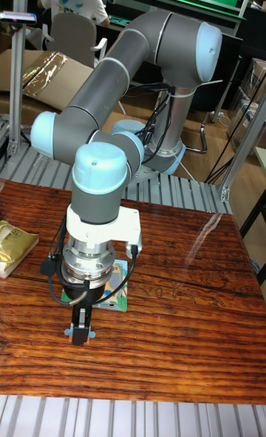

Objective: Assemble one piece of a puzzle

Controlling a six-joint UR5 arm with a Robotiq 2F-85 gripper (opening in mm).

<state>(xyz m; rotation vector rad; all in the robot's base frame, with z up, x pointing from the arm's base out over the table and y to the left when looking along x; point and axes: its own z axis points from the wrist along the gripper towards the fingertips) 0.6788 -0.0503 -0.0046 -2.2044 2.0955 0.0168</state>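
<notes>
The puzzle board (117, 294), a small colourful square, lies flat on the wooden table (185, 319) and is mostly covered by the arm's wrist. My gripper (79, 333) points straight down just in front and to the left of the board, its tips close to the tabletop. The fingers (83, 311) stand close together, and a small light blue puzzle piece (78, 339) shows pinched between the tips. I cannot tell whether the piece touches the table.
A yellow packet (15, 246) lies at the table's left edge. The arm's base (159, 157) sits behind the table's far edge. A grooved metal frame (133, 415) borders the table in front and behind. A seated person (72, 1) is far back.
</notes>
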